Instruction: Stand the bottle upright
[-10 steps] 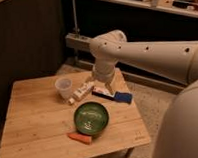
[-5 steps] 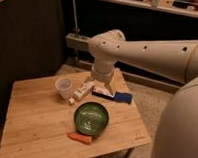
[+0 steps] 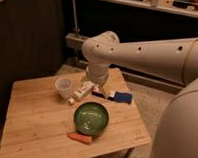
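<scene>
- Wooden planks are seen to form the low table [image 3: 35, 125], and the gripper [image 3: 98, 86] is held high over its far half, close to the far edge.
- The gripper's fingers are spread wide and nothing is clasped between them.
- The bottle [image 3: 83, 90] is found lying on its side below the gripper, just to one side, slanted, with one end turned away from the gripper and towards the camera. Whether it is touched by a finger cannot be told.
- The translucent cup [image 3: 63, 86] is stood upright just past the bottle, on the side away from the gripper.
- On the gripper's opposite side a flat blue-and-white box [image 3: 117, 96] is laid, near the gripper and close to the table's corner.
- A green bowl [image 3: 91, 118] is set near the gripper on the camera's side. An orange piece [image 3: 80, 138] is laid beyond the bowl, close to the near edge.
- Little table room is left below the gripper: it is hemmed by bottle, box and bowl, with the far edge just behind.
- Beyond the cup, a broad bare stretch of wood is left, running out to the table's other edges.
- The white arm [image 3: 144, 51] is carried in over the far edge from the box's side.
- A speckled floor [image 3: 149, 98] is seen past that edge, a dark wall [image 3: 29, 35] stands behind the table, and a shelf [image 3: 146, 5] is fixed high behind the arm.
</scene>
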Robot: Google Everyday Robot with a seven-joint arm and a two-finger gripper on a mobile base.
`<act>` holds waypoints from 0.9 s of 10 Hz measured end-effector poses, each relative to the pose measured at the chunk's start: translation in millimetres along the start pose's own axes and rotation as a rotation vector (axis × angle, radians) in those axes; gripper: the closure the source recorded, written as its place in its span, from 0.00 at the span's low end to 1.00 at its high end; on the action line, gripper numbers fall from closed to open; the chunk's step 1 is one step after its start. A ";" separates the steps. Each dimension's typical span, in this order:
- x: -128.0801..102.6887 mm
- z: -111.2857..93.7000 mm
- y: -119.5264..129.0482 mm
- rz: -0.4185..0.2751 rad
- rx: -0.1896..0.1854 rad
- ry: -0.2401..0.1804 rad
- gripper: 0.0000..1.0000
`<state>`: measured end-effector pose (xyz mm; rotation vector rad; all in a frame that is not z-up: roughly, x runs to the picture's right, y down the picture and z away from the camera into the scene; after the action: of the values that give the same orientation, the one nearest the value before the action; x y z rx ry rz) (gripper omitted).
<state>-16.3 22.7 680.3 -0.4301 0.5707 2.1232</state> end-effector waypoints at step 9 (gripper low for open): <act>-3.6 1.3 -1.7 0.041 -0.008 0.012 0.20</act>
<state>-13.0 21.9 682.8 -0.4395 0.5825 2.1646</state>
